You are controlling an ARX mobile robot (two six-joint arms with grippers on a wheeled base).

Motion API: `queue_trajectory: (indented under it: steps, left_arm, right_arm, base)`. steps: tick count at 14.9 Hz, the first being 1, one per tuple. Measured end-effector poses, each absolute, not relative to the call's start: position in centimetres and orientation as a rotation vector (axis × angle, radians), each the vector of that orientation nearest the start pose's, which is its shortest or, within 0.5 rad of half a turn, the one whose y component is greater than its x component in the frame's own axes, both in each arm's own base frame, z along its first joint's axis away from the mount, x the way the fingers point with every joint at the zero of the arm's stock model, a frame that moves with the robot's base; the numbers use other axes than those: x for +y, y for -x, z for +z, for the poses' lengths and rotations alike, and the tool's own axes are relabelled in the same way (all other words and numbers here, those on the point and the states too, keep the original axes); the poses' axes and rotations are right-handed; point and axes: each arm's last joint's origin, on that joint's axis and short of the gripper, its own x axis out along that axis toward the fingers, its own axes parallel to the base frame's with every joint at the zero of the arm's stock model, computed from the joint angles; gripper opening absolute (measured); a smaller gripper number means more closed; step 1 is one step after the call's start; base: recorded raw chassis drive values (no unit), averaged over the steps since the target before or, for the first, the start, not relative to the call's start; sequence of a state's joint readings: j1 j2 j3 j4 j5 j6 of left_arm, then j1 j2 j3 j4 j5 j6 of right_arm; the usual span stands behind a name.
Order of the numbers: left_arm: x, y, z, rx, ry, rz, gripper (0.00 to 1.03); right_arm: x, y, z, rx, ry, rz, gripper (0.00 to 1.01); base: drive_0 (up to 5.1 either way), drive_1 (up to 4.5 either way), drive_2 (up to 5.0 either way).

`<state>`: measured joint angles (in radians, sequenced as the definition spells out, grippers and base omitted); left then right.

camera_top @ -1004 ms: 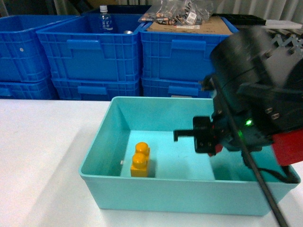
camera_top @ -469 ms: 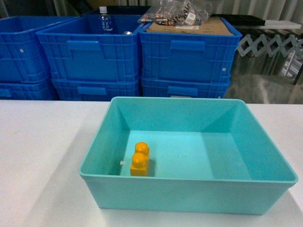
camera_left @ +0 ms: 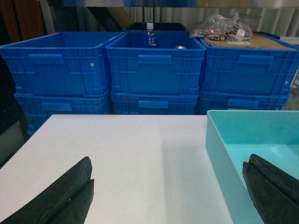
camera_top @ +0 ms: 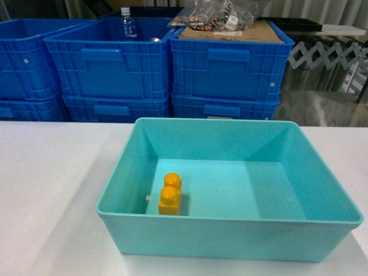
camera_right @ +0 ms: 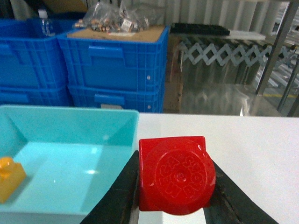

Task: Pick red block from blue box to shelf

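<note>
1. Head view: blue box [camera_top: 230,230] on white tabletop [camera_top: 52,190]; yellow brick [camera_top: 170,194] inside at left; dark blue crates [camera_top: 172,63] stacked behind. No gripper visible.
2. Left wrist view: left gripper [camera_left: 170,196], fingers [camera_left: 65,196] spread wide apart, empty, above the tabletop beside the box's left wall.
3. Right wrist view: right gripper [camera_right: 173,186] clamped on red block [camera_right: 175,179], stud facing the camera, held up in the air, clear of the box.

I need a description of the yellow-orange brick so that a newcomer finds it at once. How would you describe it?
Start at the large turquoise bin on the white table, in front of the stacked dark blue crates. Look on its floor near the front left corner: the yellow-orange brick lies there alone. It has two round studs in a row, unlike the one-stud red block held in the right gripper.
</note>
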<state>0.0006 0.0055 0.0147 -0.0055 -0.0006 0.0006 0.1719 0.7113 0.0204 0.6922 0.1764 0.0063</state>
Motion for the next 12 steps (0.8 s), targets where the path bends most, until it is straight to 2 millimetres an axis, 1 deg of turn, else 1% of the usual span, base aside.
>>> queue_trajectory:
  steps: [1, 4, 5, 6, 12]
  left_arm:
    - [0.0, -9.7, 16.8, -0.004, -0.001, 0.002, 0.98]
    - [0.0, -9.7, 16.8, -0.004, -0.001, 0.001, 0.98]
    - [0.0, -9.7, 16.8, -0.004, -0.001, 0.001, 0.98]
    - [0.0, -9.7, 16.8, -0.004, -0.001, 0.001, 0.98]
    - [0.0, -9.7, 16.8, -0.005, -0.001, 0.001, 0.98]
  right_arm:
    - [1.7, -14.0, 16.2, 0.030, -0.001, -0.005, 0.28]
    - [1.0, -13.1, 16.9, -0.008, -0.007, -0.002, 0.28]
    - [0.3, -12.9, 16.9, -0.002, -0.005, 0.010, 0.28]
    - [-0.1, -12.6, 17.0, -0.006, -0.006, -0.022, 0.28]
    - [0.0, -11.4, 17.1, -0.012, -0.006, -0.001, 0.28]
  base:
    - [0.0, 0.00, 0.0]
    - [0.0, 0.00, 0.0]
    - [0.0, 0.00, 0.0]
    - [0.0, 0.00, 0.0]
    - [0.0, 0.00, 0.0]
